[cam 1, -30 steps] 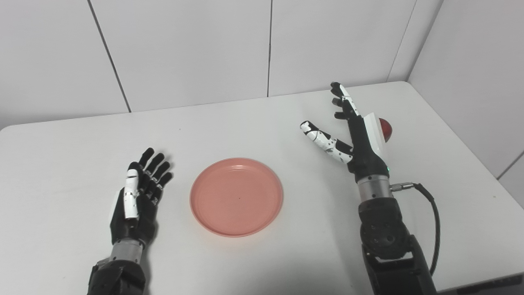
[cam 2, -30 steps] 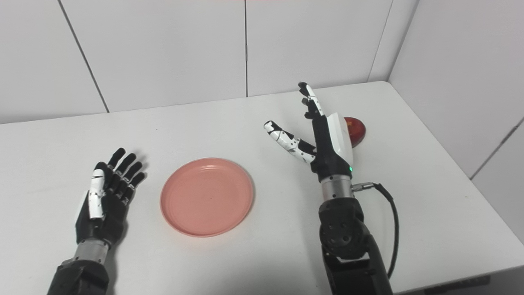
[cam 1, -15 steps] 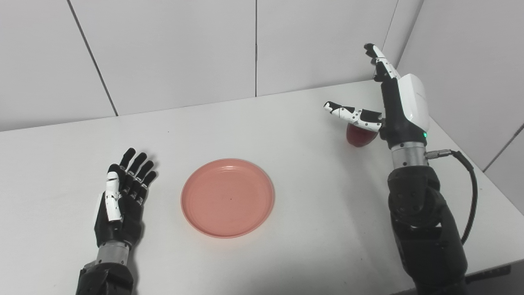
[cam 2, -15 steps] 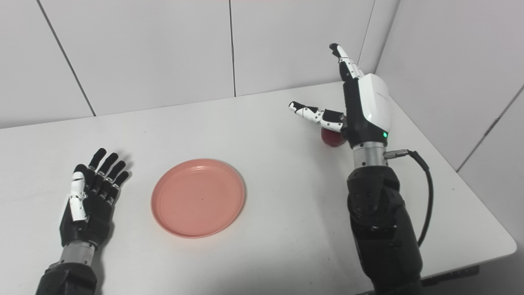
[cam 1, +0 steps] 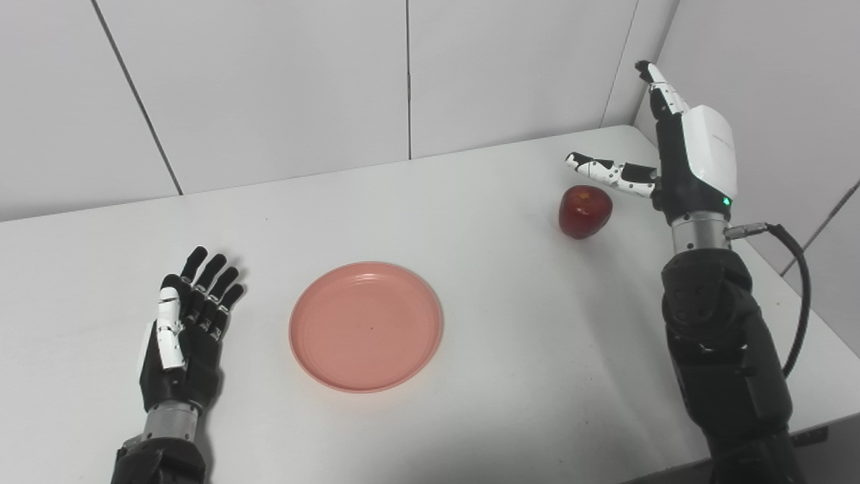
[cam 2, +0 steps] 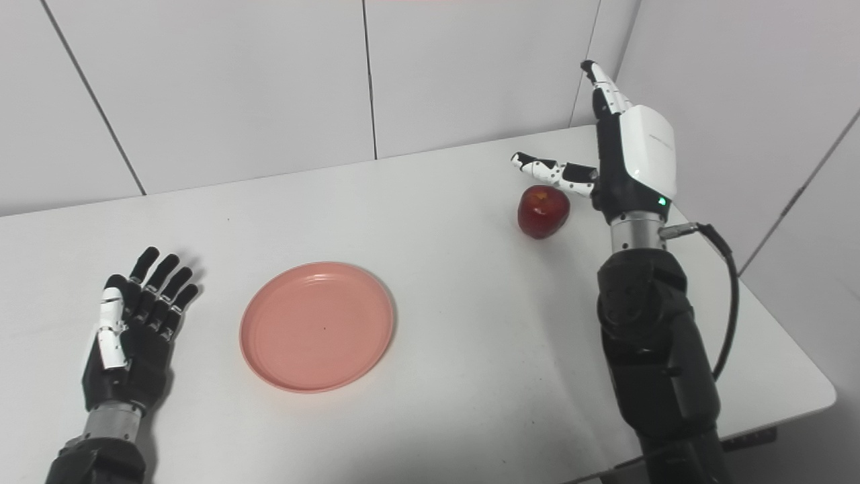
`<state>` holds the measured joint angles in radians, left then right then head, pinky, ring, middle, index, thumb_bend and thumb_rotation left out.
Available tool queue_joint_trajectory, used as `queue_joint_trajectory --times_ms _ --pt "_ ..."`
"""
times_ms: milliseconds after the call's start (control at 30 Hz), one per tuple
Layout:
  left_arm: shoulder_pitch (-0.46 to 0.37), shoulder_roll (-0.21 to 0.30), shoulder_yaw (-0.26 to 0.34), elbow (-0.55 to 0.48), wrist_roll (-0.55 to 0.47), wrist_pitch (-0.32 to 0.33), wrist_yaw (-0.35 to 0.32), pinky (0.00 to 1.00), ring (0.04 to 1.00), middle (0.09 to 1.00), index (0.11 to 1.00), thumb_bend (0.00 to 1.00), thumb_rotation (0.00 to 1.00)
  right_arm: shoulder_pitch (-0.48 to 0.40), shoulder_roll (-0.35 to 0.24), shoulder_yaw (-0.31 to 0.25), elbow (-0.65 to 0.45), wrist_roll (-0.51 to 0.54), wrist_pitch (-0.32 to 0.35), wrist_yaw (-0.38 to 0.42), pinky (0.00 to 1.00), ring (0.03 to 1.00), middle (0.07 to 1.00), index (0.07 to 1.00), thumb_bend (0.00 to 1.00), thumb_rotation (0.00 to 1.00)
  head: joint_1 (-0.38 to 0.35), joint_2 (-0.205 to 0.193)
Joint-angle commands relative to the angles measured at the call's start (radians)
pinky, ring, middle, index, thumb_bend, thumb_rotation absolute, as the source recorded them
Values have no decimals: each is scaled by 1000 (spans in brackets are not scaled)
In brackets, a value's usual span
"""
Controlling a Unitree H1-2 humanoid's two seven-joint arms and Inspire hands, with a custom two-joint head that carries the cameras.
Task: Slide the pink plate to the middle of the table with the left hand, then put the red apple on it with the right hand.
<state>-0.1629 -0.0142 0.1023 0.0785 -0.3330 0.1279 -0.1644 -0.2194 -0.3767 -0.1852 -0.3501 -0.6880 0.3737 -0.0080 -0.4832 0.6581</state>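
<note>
The worktop is a smooth, matt white slab with rounded corners, set into a corner of a room whose walls are plain pale panels divided by thin dark seams. Using the plate as the landmark: the plate is a round, shallow pink dish with a low raised rim and faint concentric rings, lying flat near the middle of the worktop and holding nothing. Well to its left, the left hand rests low over the worktop, palm up, black fingers spread and straight, a white thumb laid along them; it holds nothing and does not touch the plate. Far to the plate's right and toward the back wall sits the apple, glossy dark red, rounded, with a dimpled top, standing on the worktop. Just right of the apple, the right hand is raised upright, its white shell smooth and hard, fingers pointing up and thumb stretched out above the apple, apart from it; this hand is open and grips nothing. A black cable loops from its metal wrist.
</note>
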Motion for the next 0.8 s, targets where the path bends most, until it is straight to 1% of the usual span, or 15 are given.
queue_joint_trajectory --times_ms 0,100,167,233,367,567,667,767 --pt "5 7 7 24 -2 21 13 900 885 895 883 357 1000 -20 -35 -10 0 6 22 20 810 889 913 915 1000 449 1 0" --pt "4 7 10 25 -3 20 14 897 883 893 879 357 1000 -18 -48 0 13 -2 45 45 801 882 908 915 1000 480 1 0" --pt "4 7 13 29 -5 17 11 903 889 898 884 356 1000 -15 -60 14 32 -24 52 52 765 857 893 908 1000 511 -1 2" --pt "3 7 16 33 -10 16 10 902 889 898 884 357 1000 -15 -67 23 51 -37 63 58 756 855 894 912 1000 529 -1 3" --pt "3 8 16 33 -11 18 9 902 889 899 886 359 1000 -18 -75 28 93 -29 65 64 752 855 900 924 1000 564 0 3" --pt "6 8 15 27 -7 20 11 903 890 902 889 361 1000 -19 -64 21 119 25 59 69 779 868 912 921 1000 509 1 6" --pt "6 6 17 19 -8 28 17 899 882 893 880 363 1000 -19 -70 31 150 34 39 56 772 862 906 916 1000 521 -1 8" --pt "6 7 18 18 -11 31 16 902 885 895 882 364 1000 -20 -71 43 155 27 45 53 761 852 896 914 1000 528 -2 8"
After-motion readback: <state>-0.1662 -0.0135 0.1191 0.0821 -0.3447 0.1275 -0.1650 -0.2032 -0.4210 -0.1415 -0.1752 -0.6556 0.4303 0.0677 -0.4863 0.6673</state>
